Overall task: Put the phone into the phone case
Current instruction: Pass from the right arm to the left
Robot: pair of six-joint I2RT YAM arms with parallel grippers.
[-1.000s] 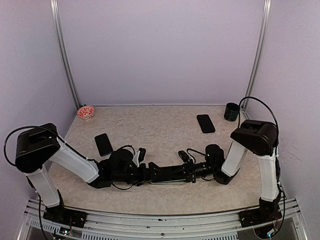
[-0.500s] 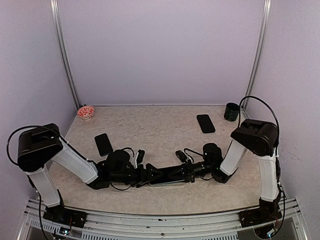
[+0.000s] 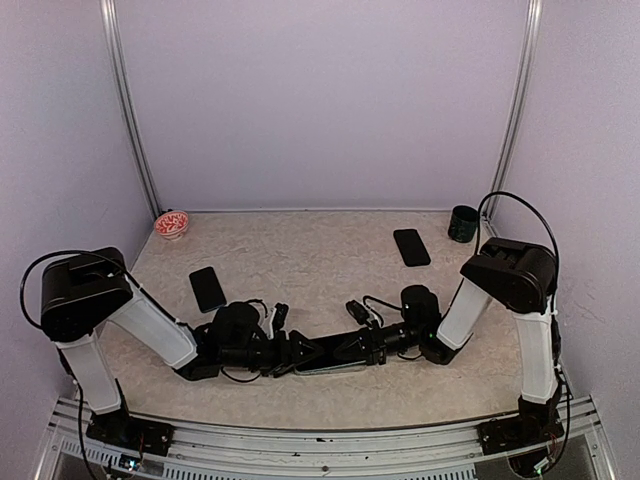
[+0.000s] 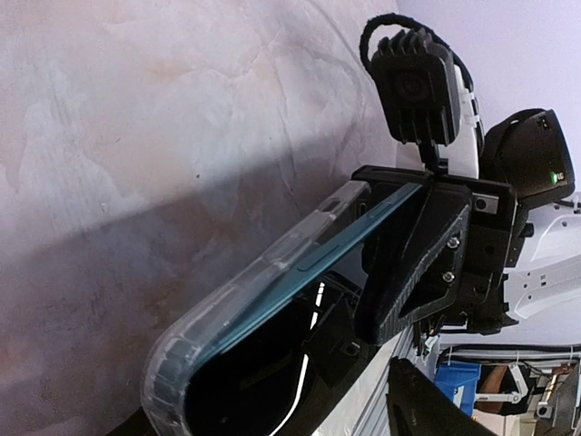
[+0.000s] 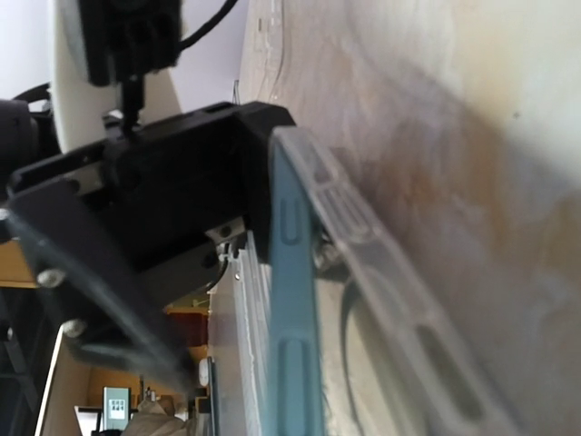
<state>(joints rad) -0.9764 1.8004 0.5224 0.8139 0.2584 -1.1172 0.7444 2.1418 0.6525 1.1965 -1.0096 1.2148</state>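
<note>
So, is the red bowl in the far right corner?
No, the red bowl sits in the far left corner.

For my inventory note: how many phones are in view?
3. One phone lies at the left, one far right near the cup, one partly in the clear case at centre front. More may be hidden.

By the middle of the near edge, the phone [image 4: 259,363] sits partly in the phone case [image 4: 272,259], between the left gripper [image 3: 300,352] and the right gripper [image 3: 345,348]. A second phone [image 3: 207,288] lies behind them toward the left edge. A third phone [image 3: 411,246] lies near the cup [image 3: 462,223] in the far-right corner. A bowl [image 3: 172,224] stands in the far-left corner.
</note>
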